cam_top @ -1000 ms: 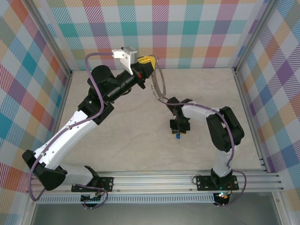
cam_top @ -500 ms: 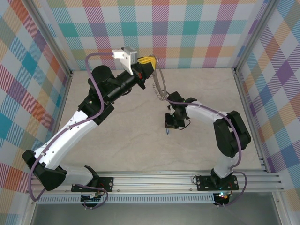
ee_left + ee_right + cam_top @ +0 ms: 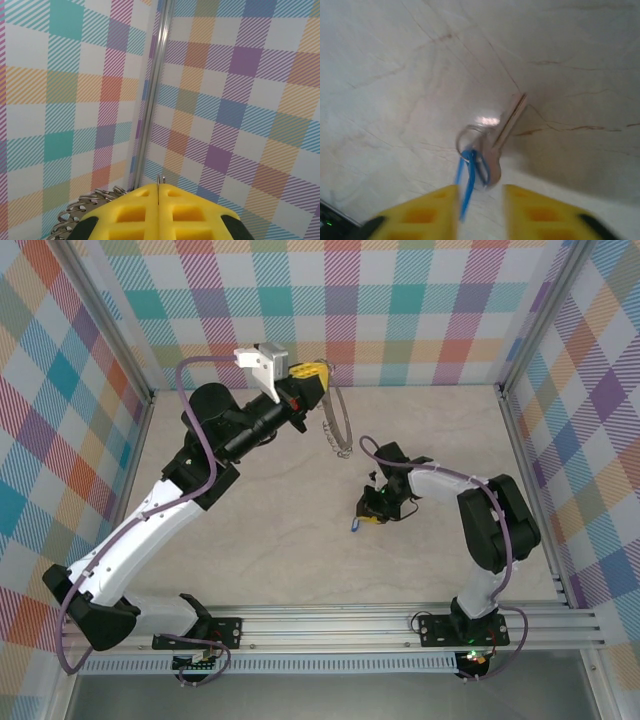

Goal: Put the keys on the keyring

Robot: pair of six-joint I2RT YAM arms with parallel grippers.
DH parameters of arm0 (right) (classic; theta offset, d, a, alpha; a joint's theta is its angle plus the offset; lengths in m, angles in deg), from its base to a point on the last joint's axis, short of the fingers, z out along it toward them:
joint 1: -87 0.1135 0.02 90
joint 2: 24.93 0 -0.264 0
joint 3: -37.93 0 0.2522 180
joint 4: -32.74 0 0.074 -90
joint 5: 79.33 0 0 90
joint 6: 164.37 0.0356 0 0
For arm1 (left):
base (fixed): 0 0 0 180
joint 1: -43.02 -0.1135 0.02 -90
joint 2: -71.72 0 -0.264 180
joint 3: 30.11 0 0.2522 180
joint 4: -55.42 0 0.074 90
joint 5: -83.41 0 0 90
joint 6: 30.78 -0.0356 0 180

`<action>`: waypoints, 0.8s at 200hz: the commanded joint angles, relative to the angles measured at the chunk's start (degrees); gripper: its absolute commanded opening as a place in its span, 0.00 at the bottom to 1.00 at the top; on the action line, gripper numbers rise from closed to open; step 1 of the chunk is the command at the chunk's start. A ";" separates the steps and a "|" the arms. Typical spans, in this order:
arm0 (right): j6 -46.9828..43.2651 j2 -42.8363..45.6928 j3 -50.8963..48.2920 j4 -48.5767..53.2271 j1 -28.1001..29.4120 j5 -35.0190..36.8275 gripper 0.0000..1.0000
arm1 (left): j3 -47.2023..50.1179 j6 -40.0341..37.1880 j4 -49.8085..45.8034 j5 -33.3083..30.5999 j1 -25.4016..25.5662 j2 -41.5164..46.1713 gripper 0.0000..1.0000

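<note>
Plaid walls enclose a pale marbled surface. Raised, the left hand is clenched on the thin keyring. Low, the right hand is parted, the blue-headed key between its yellow fingers.

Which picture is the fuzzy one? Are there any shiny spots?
Right wrist view: the key and yellow fingers look smeared and soft, with a bright glare spot beside the key. Left wrist view: plaid wall crisp. Top view: evenly lit, sharp.

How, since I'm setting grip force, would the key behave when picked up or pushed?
The key looks small and thin-bladed: probably light and stiff. Pushed across the smooth table, it would likely slide, not roll. Its small ring looks loose, so may swing when lifted.
</note>
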 commanded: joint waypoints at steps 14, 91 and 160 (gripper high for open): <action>0.33 2.26 -2.73 2.57 -3.26 4.54 0.49 | 0.59 0.73 4.38 -0.80 -0.24 2.58 0.00; 1.46 6.97 1.27 6.36 -3.15 6.56 0.44 | 0.60 0.58 4.12 -0.79 -0.30 2.81 0.00; -8.51 -2.37 10.13 11.81 5.06 12.52 0.39 | 0.36 0.74 4.03 -0.71 -0.41 2.64 0.00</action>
